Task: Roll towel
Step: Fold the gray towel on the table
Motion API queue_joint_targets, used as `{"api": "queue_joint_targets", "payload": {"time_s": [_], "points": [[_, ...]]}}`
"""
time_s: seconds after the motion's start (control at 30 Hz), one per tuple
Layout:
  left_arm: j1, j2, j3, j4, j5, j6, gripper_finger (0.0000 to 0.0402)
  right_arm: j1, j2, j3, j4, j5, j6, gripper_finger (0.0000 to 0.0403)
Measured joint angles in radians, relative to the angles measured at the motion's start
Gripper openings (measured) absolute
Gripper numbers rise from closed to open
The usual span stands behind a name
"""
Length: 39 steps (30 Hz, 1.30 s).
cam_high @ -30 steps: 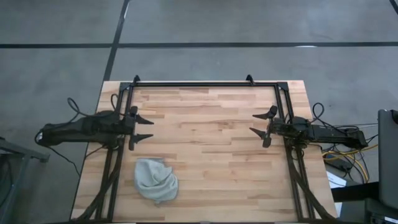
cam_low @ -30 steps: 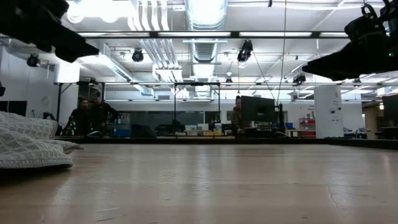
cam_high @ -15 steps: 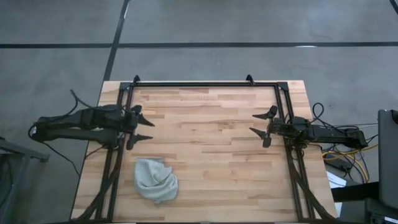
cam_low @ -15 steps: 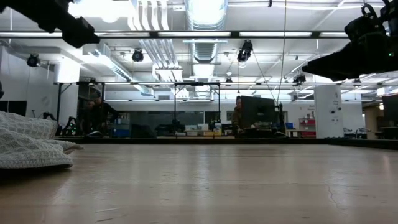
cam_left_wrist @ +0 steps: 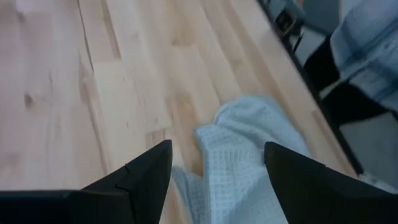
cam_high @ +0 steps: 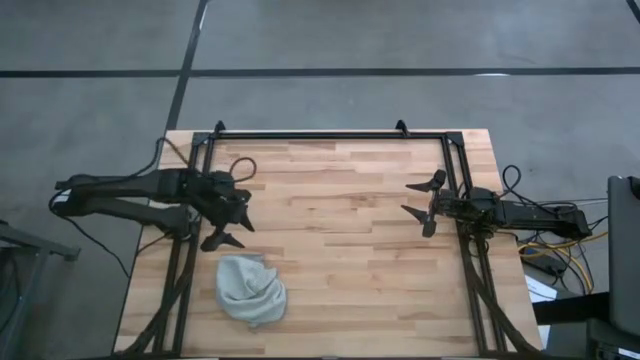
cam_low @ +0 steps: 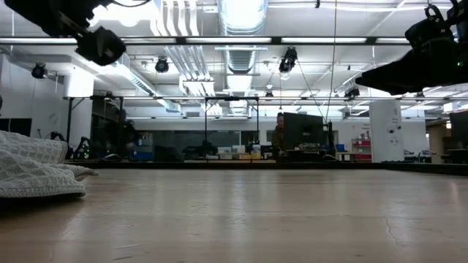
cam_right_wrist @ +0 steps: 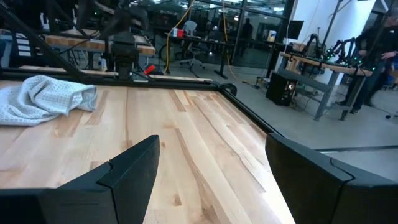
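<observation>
Where it lies bunched, towel (cam_high: 250, 289): pale grey-blue, waffle-textured, rumpled.

Left gripper (cam_high: 233, 223) fingers spread wide, reaching in above the table (cam_high: 340, 270) left side. Right gripper (cam_high: 423, 203) fingers spread too, waiting at the table's right edge.

Both arms are slim, matte black, built of jointed segments. The black two-finger left gripper (cam_high: 232, 220) ends in pointed, wedge-shaped fingers (cam_left_wrist: 140, 177) with flat faces and sharp edges. A thin black cable loops beside its wrist, another curls off its base. The black two-finger right gripper (cam_high: 423, 198) has the same tapered black fingers (cam_right_wrist: 127, 171). Black cable arcs above its wrist; yellow wires bundle near its base.
</observation>
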Motion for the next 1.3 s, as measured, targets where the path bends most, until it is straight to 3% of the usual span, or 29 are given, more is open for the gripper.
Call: {"api": "queue_joint_targets", "payload": {"time_s": [0.6, 1.3], "points": [[-0.094, 0.262, 0.01, 0.034, -0.001, 0.13, 0.0259, 0.0, 0.005, 0.0, 0.0, 0.0, 0.003, 0.0288], [-0.173, 0.491, 0.008, 0.105, 0.009, 0.128, 0.0259, 0.0, 0.005, 0.0, 0.0, 0.0, 0.003, 0.0288]]}}
